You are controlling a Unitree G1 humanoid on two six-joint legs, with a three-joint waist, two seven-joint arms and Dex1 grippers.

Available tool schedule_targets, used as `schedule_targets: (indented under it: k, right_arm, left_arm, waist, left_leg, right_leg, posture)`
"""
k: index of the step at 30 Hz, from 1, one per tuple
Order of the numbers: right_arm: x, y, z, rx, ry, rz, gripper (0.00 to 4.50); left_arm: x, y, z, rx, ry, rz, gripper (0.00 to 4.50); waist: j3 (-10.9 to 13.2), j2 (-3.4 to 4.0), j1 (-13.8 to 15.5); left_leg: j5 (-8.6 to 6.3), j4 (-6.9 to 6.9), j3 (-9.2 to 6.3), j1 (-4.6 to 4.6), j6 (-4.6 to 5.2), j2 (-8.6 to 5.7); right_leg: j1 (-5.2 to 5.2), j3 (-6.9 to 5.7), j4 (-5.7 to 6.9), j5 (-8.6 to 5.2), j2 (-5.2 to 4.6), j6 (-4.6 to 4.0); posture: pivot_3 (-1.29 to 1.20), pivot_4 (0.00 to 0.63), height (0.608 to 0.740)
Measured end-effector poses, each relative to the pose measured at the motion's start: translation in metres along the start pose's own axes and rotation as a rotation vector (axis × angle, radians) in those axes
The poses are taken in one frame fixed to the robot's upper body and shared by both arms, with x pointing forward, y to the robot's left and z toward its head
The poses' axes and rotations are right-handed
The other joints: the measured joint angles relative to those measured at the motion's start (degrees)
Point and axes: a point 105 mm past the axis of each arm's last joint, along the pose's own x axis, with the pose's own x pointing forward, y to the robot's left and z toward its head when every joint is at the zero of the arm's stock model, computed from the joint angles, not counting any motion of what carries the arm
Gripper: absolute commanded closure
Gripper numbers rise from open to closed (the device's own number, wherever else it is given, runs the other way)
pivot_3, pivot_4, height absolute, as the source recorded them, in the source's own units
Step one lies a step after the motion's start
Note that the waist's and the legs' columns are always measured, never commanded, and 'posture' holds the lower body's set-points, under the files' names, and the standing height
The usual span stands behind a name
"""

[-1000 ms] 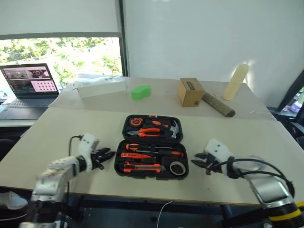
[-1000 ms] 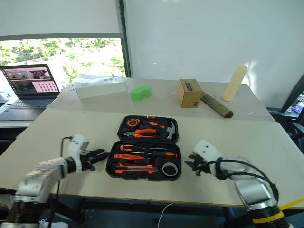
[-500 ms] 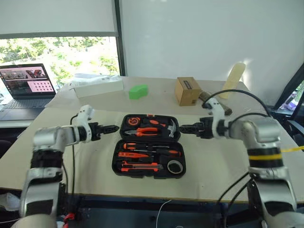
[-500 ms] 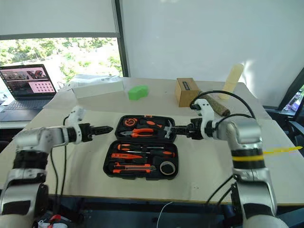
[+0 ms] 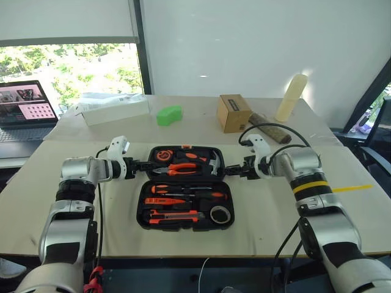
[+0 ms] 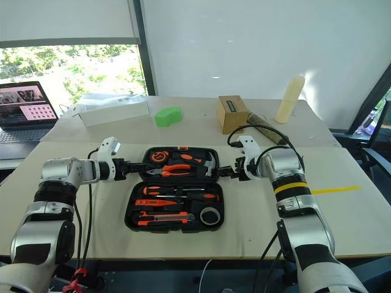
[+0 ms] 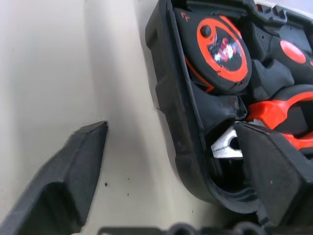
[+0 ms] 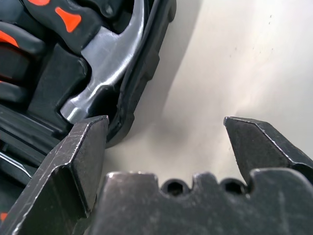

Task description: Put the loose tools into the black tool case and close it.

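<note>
From the head views, the black tool case [image 5: 186, 187] lies flat and wide open on the pale surface [image 5: 55, 183]. The tools sit in its slots — two screwdrivers [image 5: 189, 190], a utility knife [image 5: 174, 215] and a small tape roll [image 5: 220, 214] in the near half. The left hand [image 5: 145, 165] is at the far half's left edge, the right hand [image 5: 235, 170] at its right edge.

In the left wrist view, the left hand's fingers [image 7: 68, 181] are spread apart — one over the bare surface, one over the case rim.

In the right wrist view, the right hand's fingers [image 8: 83, 156] are spread wide too, beside the case edge, pinching nothing.
</note>
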Motion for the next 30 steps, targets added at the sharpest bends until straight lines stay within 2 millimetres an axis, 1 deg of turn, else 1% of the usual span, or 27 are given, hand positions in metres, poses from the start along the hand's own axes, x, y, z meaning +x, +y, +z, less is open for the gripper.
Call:
schedule_targets:
  k: [3, 5, 7, 8, 9, 12, 16, 19, 21, 23, 24, 26, 30]
  right_arm:
    - [0.003, 0.005, 0.002, -0.007, 0.01, 0.017, 0.0]
    - [0.005, 0.009, 0.003, -0.006, 0.016, 0.03, 0.0]
    - [0.008, 0.011, 0.001, 0.002, 0.031, 0.036, 0.0]
    - [0.01, 0.011, -0.001, 0.008, 0.045, 0.034, 0.0]
    - [0.01, 0.011, -0.001, 0.011, 0.047, 0.035, 0.0]
    - [0.014, 0.013, -0.001, 0.02, 0.058, 0.037, 0.0]
    - [0.018, 0.014, 0.001, 0.018, 0.059, 0.043, 0.96]
    - [0.021, 0.017, 0.003, 0.016, 0.052, 0.052, 2.06]
    - [0.024, 0.02, 0.005, 0.012, 0.044, 0.062, 2.65]
    - [0.025, 0.022, 0.007, 0.006, 0.033, 0.067, 3.4]
    - [0.025, 0.021, 0.008, 0.005, 0.022, 0.066, 3.69]
    - [0.024, 0.019, 0.011, 0.005, 0.002, 0.064, 4.44]
    - [0.026, 0.018, 0.01, -0.012, -0.04, 0.08, 4.44]
  left_arm:
    - [0.0, -0.002, -0.002, -0.004, 0.021, -0.014, 2.59]
    - [-0.001, -0.004, -0.002, -0.002, 0.027, -0.026, 3.27]
    - [-0.002, -0.005, 0.0, 0.003, 0.025, -0.033, 4.11]
    - [-0.004, -0.003, 0.002, 0.006, 0.024, -0.028, 4.34]
    - [-0.005, -0.003, 0.002, 0.004, 0.025, -0.03, 4.42]
    - [-0.006, -0.003, 0.001, 0.006, 0.036, -0.031, 4.42]
    - [-0.007, -0.003, 0.001, 0.013, 0.04, -0.029, 4.5]
    - [-0.007, -0.002, 0.001, 0.015, 0.039, -0.028, 4.5]
    - [-0.007, -0.002, 0.001, 0.017, 0.038, -0.027, 4.5]
    - [-0.006, -0.002, 0.0, 0.017, 0.037, -0.033, 4.5]
    - [-0.006, -0.002, 0.0, 0.019, 0.034, -0.035, 4.5]
    - [-0.007, 0.0, -0.003, 0.018, 0.032, -0.037, 4.5]
    - [-0.008, 0.001, -0.005, 0.028, 0.006, -0.052, 4.5]
  waist:
    - [0.0, 0.0, 0.0]
    - [0.0, 0.0, 0.0]
    - [0.0, 0.0, 0.0]
    - [0.0, 0.0, 0.0]
    - [0.0, 0.0, 0.0]
    - [0.0, 0.01, -0.1]
    - [0.0, 0.01, -0.1]
    - [0.0, 0.01, -0.1]
    - [0.0, 0.02, -0.1]
    - [0.0, 0.02, -0.1]
    - [0.0, 0.03, -0.1]
    - [-0.1, 0.04, -0.1]
    - [-0.1, 0.05, -0.1]
  left_leg:
    - [0.04, 0.02, -0.02, 0.07, -0.05, 0.03]
    - [0.04, 0.03, -0.01, 0.16, -0.05, 0.02]
    - [0.04, 0.04, -0.01, 0.19, -0.05, 0.02]
    - [0.04, 0.04, -0.02, 0.22, -0.05, 0.02]
    - [0.04, 0.03, -0.02, 0.23, -0.05, 0.02]
    - [0.04, 0.04, -0.04, 0.25, -0.04, 0.02]
    - [0.04, 0.02, -0.07, 0.26, -0.04, 0.02]
    - [0.04, 0.03, -0.07, 0.26, -0.04, 0.02]
    - [0.04, 0.03, -0.07, 0.28, -0.04, 0.02]
    - [0.04, 0.03, -0.08, 0.28, -0.04, 0.02]
    - [0.04, 0.03, -0.07, 0.29, -0.04, 0.02]
    - [0.03, 0.03, -0.09, 0.32, -0.04, 0.02]
    - [0.04, 0.06, -0.11, 0.41, -0.04, 0.04]
  right_leg:
    - [-0.01, 0.05, 0.2, 0.01, 0.03, -0.04]
    - [-0.01, 0.13, 0.34, 0.01, 0.02, -0.05]
    - [-0.01, 0.17, 0.39, 0.01, 0.02, -0.06]
    - [-0.01, 0.19, 0.41, 0.01, 0.02, -0.06]
    - [-0.01, 0.21, 0.42, 0.01, 0.02, -0.06]
    - [-0.01, 0.23, 0.46, 0.01, 0.02, -0.07]
    - [-0.02, 0.23, 0.46, 0.01, 0.01, -0.07]
    - [-0.02, 0.24, 0.47, 0.01, 0.01, -0.07]
    - [-0.02, 0.25, 0.49, 0.02, 0.01, -0.07]
    - [-0.01, 0.25, 0.5, 0.02, 0.01, -0.07]
    - [-0.01, 0.26, 0.5, 0.02, 0.0, -0.07]
    - [0.0, 0.27, 0.51, 0.02, 0.0, -0.07]
    - [0.09, 0.32, 0.57, 0.02, -0.01, -0.09]
  posture:
    - [0.0, 0.15, 0.74]
    - [0.0, 0.15, 0.74]
    - [0.0, 0.15, 0.74]
    - [0.0, 0.15, 0.74]
    - [0.0, 0.15, 0.74]
    - [0.0, 0.15, 0.74]
    - [0.0, 0.15, 0.74]
    - [0.0, 0.15, 0.74]
    - [0.0, 0.15, 0.74]
    - [0.0, 0.15, 0.74]
    - [0.0, 0.15, 0.74]
    - [0.0, 0.15, 0.74]
    - [0.0, 0.15, 0.74]
